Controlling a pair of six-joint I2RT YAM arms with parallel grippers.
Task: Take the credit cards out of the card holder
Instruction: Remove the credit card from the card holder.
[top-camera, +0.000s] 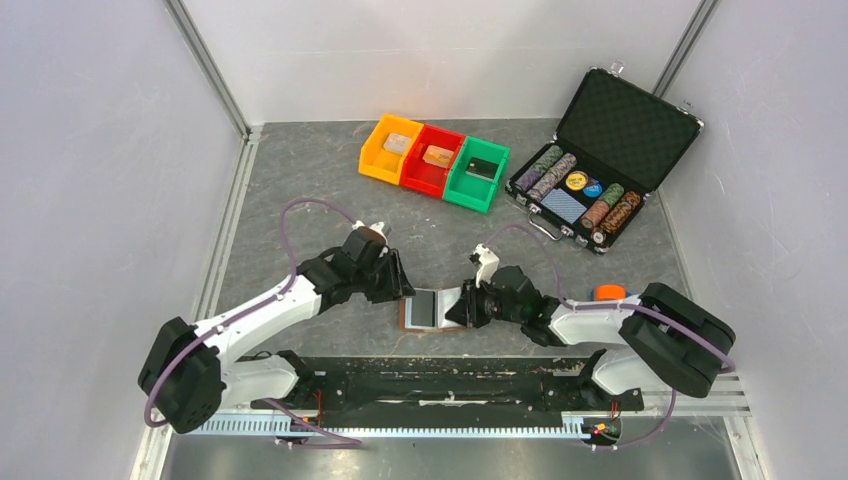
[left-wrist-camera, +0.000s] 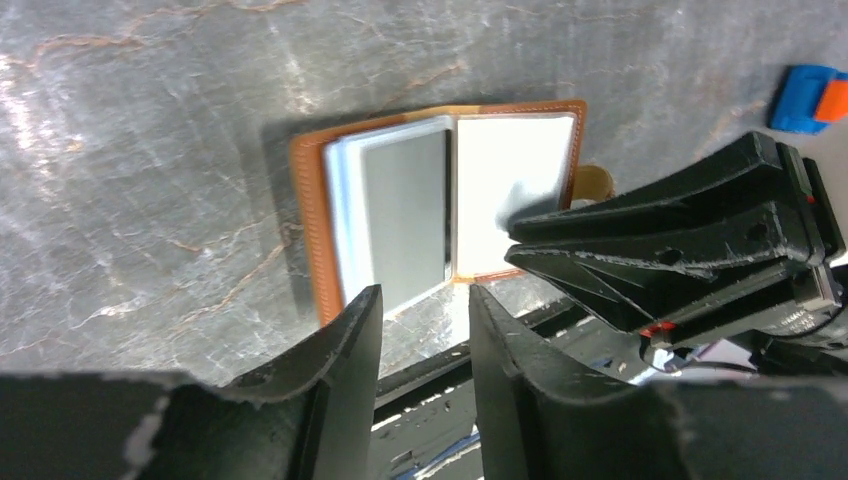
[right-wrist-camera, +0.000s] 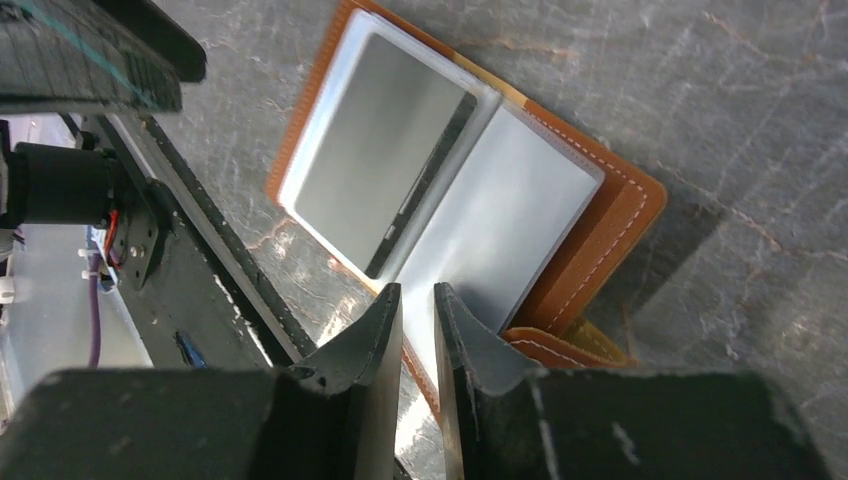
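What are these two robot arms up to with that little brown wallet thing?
Two robot arms are working on a small brown card holder that lies open on the table. The job is to take the cards out of it. The right gripper seems to pinch the holder's right side, keeping it spread open. The left gripper hovers open beside it, holding nothing. One card sits in a clear pocket, not yet taken out.

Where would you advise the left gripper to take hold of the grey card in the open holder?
Probably its left long edge, coming from the left: the grey card lies flat in the card holder, so only an edge can be pinched, and the open left gripper hangs near that one.
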